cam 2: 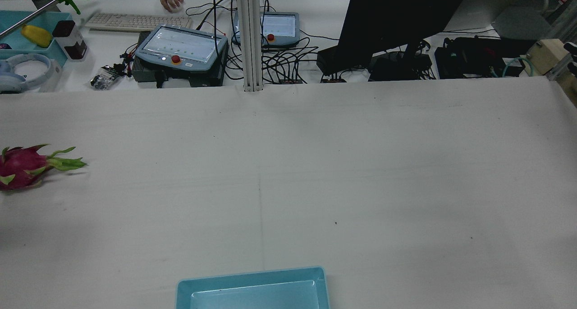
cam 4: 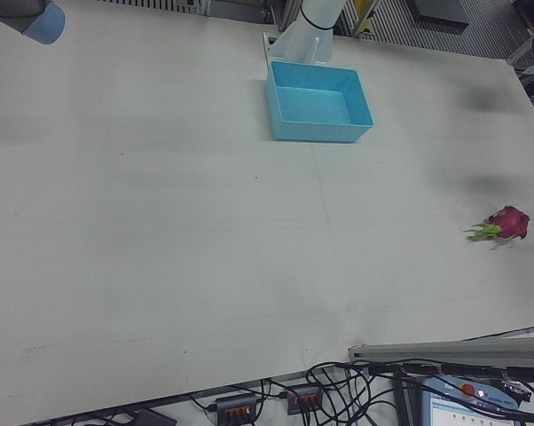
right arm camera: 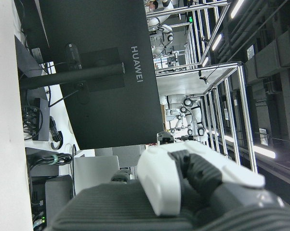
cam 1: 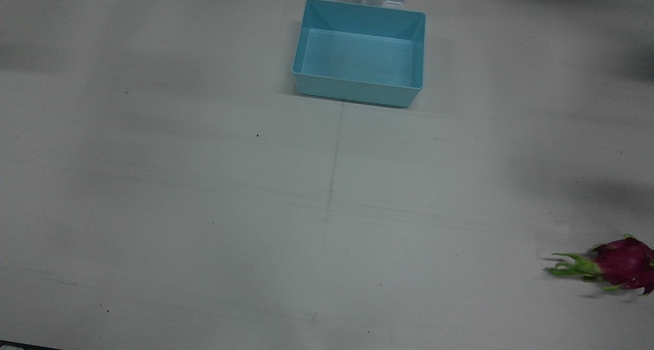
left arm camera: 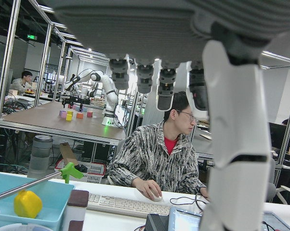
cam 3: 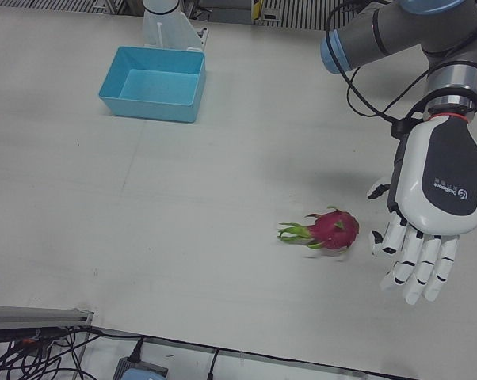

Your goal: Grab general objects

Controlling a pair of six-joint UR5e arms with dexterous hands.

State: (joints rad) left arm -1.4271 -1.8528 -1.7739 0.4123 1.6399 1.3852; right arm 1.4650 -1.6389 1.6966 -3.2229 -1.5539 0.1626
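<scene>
Meanwhile, a dragon fruit point(cam 3: 333, 229) lay on its side on the white desk point(cam 3: 183, 206), its green leafy tip pointing toward 9 o'clock in the left-front view. Just beside it, at about 3 o'clock, hung the left hand point(cam 3: 429, 229), palm turned away from the camera, its fingers point(cam 3: 419, 273) spread apart, pointing downward and holding nothing; they were close to the fruit without touching it. An empty blue bin point(cam 3: 153, 83) sat well apart from the fruit, toward 10 o'clock, near the far edge of the desk by a pedestal. From the right hand point(right arm camera: 183, 187), only part of its white and grey body showed in its own camera, so whether its fingers were released or clenched could not be told.
</scene>
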